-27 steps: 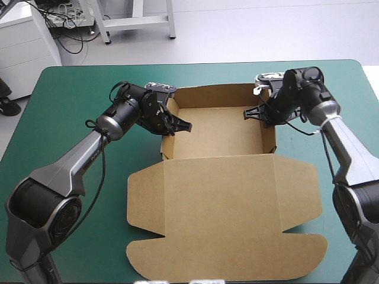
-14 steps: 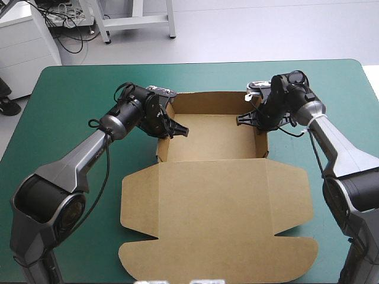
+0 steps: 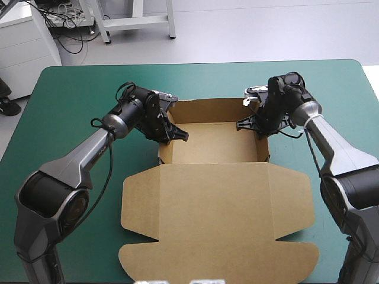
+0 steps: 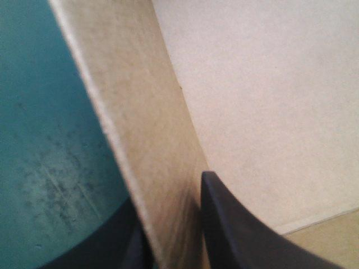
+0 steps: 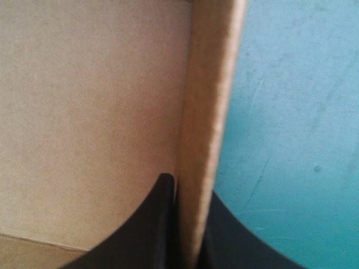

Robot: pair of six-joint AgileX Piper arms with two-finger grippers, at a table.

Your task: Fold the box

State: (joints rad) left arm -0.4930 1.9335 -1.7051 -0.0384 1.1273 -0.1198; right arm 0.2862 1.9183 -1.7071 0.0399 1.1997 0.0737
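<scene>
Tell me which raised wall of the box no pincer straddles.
The far wall; the left pincer and right pincer straddle the other two.

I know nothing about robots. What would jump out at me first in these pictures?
The big brown box in the middle of the teal-green cover: its far half stands as an open tray, its lid lies flat toward the near edge. Then the left gripper and the right gripper, each straddling one side wall of the tray, one black finger inside and one outside.
</scene>
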